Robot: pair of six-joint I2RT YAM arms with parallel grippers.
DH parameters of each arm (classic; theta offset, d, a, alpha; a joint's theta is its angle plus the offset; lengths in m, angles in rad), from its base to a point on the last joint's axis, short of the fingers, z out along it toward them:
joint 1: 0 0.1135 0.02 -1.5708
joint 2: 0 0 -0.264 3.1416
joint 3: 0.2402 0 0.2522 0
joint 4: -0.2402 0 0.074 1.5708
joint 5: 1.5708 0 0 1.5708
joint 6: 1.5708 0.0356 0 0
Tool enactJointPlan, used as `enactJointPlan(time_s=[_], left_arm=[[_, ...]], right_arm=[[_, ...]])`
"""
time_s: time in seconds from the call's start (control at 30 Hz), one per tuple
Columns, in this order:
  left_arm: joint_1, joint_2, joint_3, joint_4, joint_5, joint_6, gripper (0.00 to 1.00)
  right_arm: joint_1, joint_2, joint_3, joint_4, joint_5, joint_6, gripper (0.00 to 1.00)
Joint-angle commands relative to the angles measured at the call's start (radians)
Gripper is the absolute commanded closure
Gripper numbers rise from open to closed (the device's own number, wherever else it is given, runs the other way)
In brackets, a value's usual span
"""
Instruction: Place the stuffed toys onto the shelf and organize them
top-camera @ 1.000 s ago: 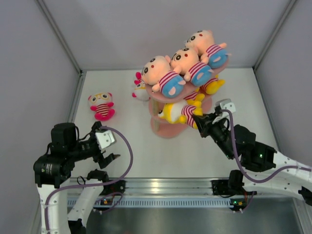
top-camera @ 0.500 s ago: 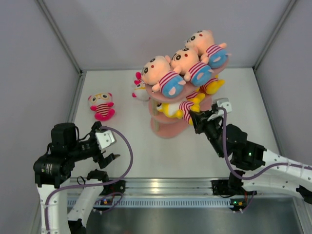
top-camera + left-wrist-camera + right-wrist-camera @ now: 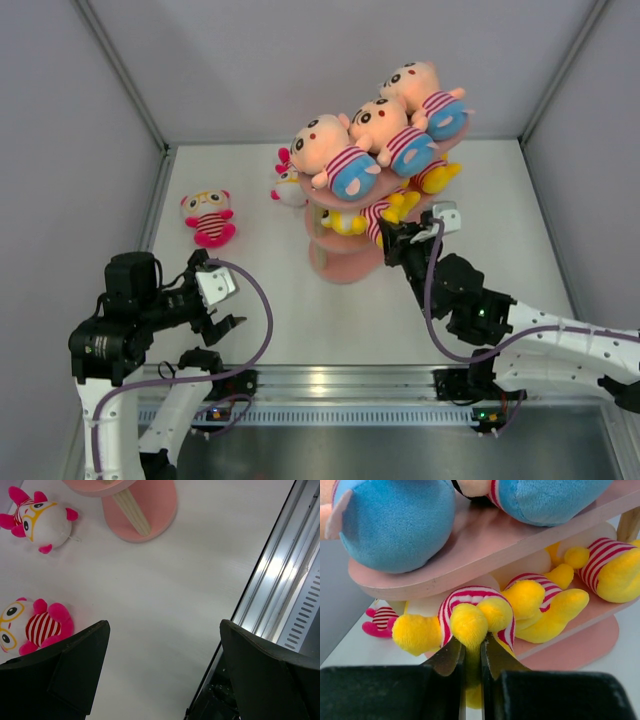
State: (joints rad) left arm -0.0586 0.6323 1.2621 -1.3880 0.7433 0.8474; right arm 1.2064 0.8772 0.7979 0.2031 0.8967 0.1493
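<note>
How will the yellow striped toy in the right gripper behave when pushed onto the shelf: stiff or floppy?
Probably floppy: the yellow striped toy bulges around the narrow pinch of the right gripper, so its body may sag or twist. Its fuzzy pile likely resists slipping. It looks light; the shelf seems unlikely to tip.

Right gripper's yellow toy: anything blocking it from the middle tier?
Partly. The held yellow toy sits at the middle board edge, but a second yellow toy lies against it, and the top board hangs close above.
</note>
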Motion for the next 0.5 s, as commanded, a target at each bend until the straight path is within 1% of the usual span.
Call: enactJointPlan(time_s=[0.0,0.1,0.27,0.47], left_arm=[[0.003,-0.006,-0.007,-0.121,0.013,0.01,0.02],[0.003,-0.003,-0.01,-0.12,0.016,0.015,0.02],[0.003,-0.003,-0.013,-0.12,0.016,0.012,0.02],[0.003,-0.008,-0.02,-0.121,0.004,0.016,0.02]], right_arm=[[-0.014,0.014,-0.025,0.174,0.016,-0.02,1.0],[-0.033,0.025,-0.034,0.203,-0.011,-0.024,1.0],[-0.086,0.005,-0.043,0.223,0.014,-0.01,1.0],[-0.14,-0.059,-0.057,0.15,0.036,0.019,1.0]])
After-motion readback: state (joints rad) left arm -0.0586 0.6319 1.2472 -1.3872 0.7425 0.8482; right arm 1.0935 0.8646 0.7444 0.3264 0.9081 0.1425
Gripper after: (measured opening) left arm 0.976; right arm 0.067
